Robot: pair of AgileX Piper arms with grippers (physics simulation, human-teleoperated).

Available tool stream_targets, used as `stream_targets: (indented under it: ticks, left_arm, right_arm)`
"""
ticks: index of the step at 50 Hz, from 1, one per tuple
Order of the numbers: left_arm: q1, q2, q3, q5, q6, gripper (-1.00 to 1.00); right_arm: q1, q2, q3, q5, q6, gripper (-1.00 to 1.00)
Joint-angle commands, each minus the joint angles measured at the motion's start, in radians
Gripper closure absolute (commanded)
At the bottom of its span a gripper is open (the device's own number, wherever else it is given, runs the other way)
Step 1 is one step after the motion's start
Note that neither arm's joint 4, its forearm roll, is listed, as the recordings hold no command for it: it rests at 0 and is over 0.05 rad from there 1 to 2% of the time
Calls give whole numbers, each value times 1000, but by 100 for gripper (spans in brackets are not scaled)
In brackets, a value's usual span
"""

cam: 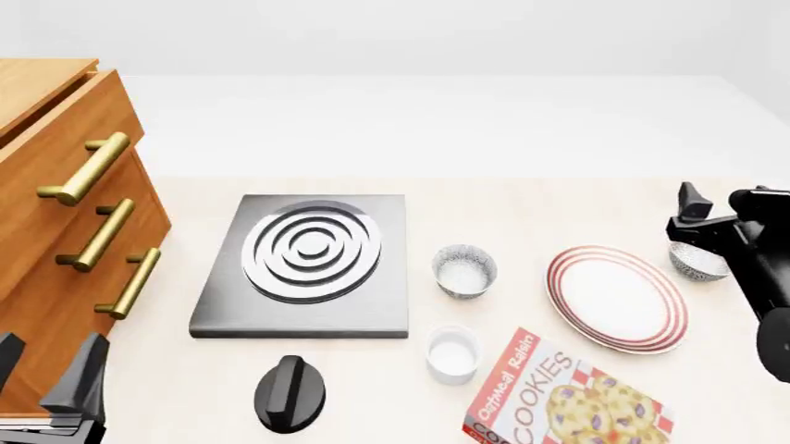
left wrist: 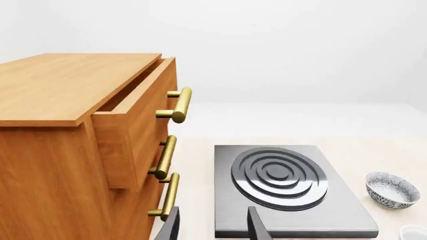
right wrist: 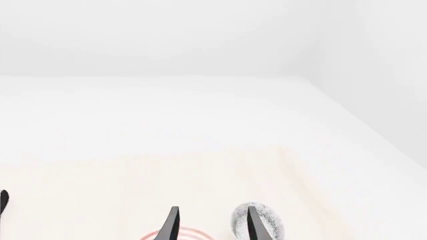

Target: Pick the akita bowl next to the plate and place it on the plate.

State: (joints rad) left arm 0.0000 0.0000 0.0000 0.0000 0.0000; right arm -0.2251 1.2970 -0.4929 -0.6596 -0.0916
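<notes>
The plate, white with red rings, lies right of the table's middle. Just right of it sits the akita bowl, speckled grey, partly under my right gripper. That gripper hovers open above it, holding nothing. In the right wrist view the bowl shows behind one finger, with a sliver of the plate's rim between the fingers. A second bowl of the same look stands left of the plate. My left gripper is open and empty at the near left corner.
A grey square stove plate with rings lies left of centre, with a black knob in front. A white ramekin and a cookie box lie near the front. A wooden drawer cabinet with brass handles stands at left.
</notes>
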Motion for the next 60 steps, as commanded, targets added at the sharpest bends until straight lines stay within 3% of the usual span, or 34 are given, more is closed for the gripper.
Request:
stream_targets:
  ticks: [1,60]
  left_arm:
    - [0,0,0,0,0,-100]
    - [0,0,0,0,0,-100]
  right_arm:
    - [-36,44,-30,-2,3,-100]
    - [-181,222,-129,-26,1,-100]
